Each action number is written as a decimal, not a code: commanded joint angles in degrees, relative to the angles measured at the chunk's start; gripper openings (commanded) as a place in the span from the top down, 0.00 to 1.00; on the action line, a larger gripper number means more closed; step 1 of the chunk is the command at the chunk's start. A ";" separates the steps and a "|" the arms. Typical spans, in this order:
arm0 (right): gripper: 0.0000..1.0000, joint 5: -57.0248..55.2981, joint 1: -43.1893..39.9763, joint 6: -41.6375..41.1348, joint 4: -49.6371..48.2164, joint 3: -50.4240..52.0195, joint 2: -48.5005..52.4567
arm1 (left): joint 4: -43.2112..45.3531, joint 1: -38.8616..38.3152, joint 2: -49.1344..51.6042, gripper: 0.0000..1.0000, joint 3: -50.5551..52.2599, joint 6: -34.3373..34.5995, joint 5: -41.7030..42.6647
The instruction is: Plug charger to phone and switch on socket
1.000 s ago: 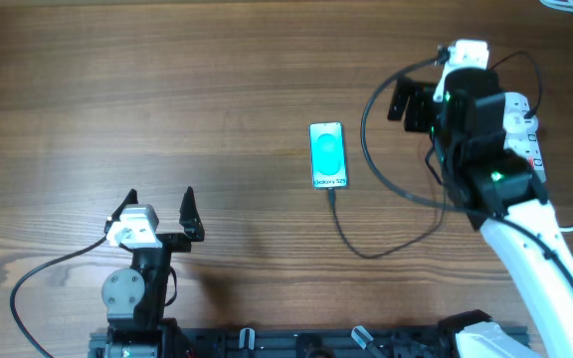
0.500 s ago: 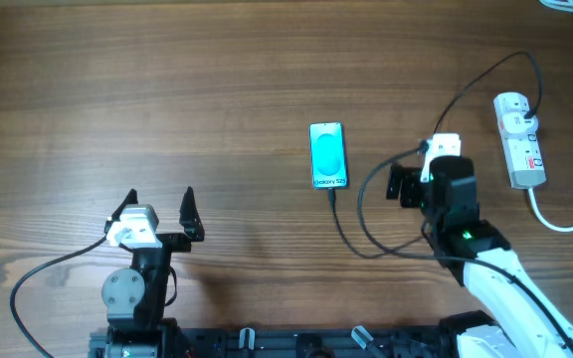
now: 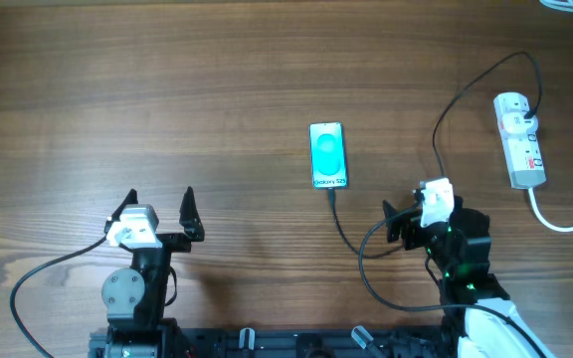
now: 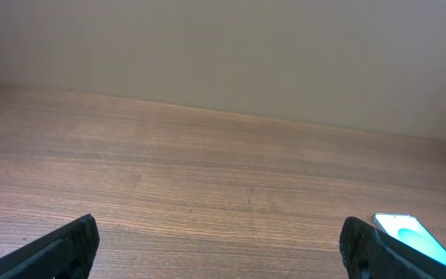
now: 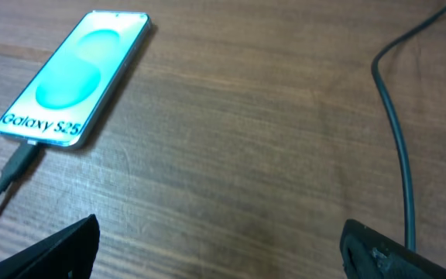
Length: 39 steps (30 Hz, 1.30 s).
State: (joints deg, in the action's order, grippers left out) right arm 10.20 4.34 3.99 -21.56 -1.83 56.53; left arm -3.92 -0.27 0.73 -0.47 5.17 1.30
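You're prob most of the way thru, imo. The phone [image 3: 327,155] lies flat near frame centre in the overhead view, screen lit cyan, "Galaxy S25" end toward the bottom edge. The charger [image 5: 23,159] has its black tip butted right against that end. In the right wrist view it looks seated in the port, tho full depth can't be confirmed from this angle. From there the thin black cable loops down and right, runs by or under the right gripper [image 3: 396,225] (can't tell which), then climbs to the white adapter [image 3: 512,109] on the socket [image 3: 525,159] at upper right. So step 1 reads as done. What's left, or at least unverified, is the switch. It's too small here to tell on vs off, so don't assume, and a lit screen proves nothing re: power. Your right gripper sits low, right of centre, jaws spread w/ nothing between them, well apart from the socket. It looks like the nearer arm for the switch. The left gripper [image 3: 158,205] is at lower left, also spread wide & empty. Its wrist view shows only bare desk [image 3: 167,80] ahead, plus a corner of the phone at the lower right edge. Neither gripper holds anything, so checking the switch shouldn't disturb the plug, but mind the cable loop next to the right gripper.
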 commanded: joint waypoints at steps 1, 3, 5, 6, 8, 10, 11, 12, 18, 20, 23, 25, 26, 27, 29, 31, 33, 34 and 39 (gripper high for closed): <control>0.00 2.82 -0.83 0.33 0.44 1.55 -4.63 | -0.42 -0.22 -0.57 0.00 0.15 -0.90 -0.76; 0.00 2.82 -0.83 0.31 3.21 1.55 -8.41 | -0.42 -0.22 -0.57 0.00 0.15 -0.90 -0.74; 0.00 2.78 -0.83 0.35 6.32 1.55 -12.44 | -0.42 -0.22 -0.57 0.00 0.15 -0.90 -0.74; 0.00 2.78 -0.83 0.35 7.48 1.55 -14.08 | -0.42 -0.22 -0.57 0.00 0.15 -0.90 -0.74; 0.00 2.78 -0.83 0.35 10.86 1.55 -18.80 | -0.42 -0.22 -0.57 0.00 0.15 -0.90 -0.74; 0.00 2.78 -0.83 0.37 15.50 1.55 -24.44 | -0.42 -0.22 -0.57 0.00 0.15 -0.90 -0.74; 0.00 2.78 -0.83 0.35 17.97 1.55 -27.26 | -0.42 -0.22 -0.57 0.00 0.15 -0.90 -0.74; 0.00 2.78 -0.83 0.35 20.04 1.55 -29.75 | -0.42 -0.22 -0.57 0.00 0.15 -0.90 -0.74; 0.00 2.34 -0.83 0.31 20.70 1.55 -39.54 | -0.42 -0.22 -0.57 0.00 0.15 -0.90 -0.74; 0.00 2.34 -0.83 0.31 20.72 1.55 -42.60 | -0.42 -0.22 -0.57 0.00 0.15 -0.90 -0.74; 0.00 2.36 -0.83 0.31 20.70 1.55 -49.64 | -0.42 -0.22 -0.57 0.00 0.15 -0.90 -0.74; 0.00 2.36 -0.83 0.31 20.68 1.55 -52.89 | -0.42 -0.22 -0.57 0.00 0.15 -0.90 -0.74; 0.00 2.36 -0.83 0.35 20.61 1.55 -54.03 | -0.42 -0.22 -0.57 0.00 0.15 -0.90 -0.74; 0.00 2.34 -0.83 0.35 20.63 1.55 -54.95 | -0.42 -0.22 -0.57 0.00 0.15 -0.90 -0.76; 0.00 2.36 -0.83 0.35 20.26 1.53 -56.35 | -0.42 -0.22 -0.57 0.00 0.15 -0.90 -0.74; 0.00 2.34 -0.83 0.39 20.61 1.53 -56.35 | -0.42 -0.22 -0.57 0.00 0.15 -0.90 -0.74; 0.00 2.34 -0.83 0.39 20.61 1.53 -56.35 | -0.42 -0.22 -0.57 0.00 0.15 -0.90 -0.74; 0.00 2.34 -0.83 0.37 20.61 1.53 -56.35 | -0.42 -0.22 -0.57 0.00 0.15 -0.90 -0.74; 0.00 2.34 -0.83 0.37 20.61 1.53 -56.11 | -0.42 -0.22 -0.57 0.00 0.15 -0.90 -0.74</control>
State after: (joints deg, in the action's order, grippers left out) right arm 12.01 3.79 4.01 -0.84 -0.36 1.04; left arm -3.92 -0.27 0.69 -0.47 5.17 1.30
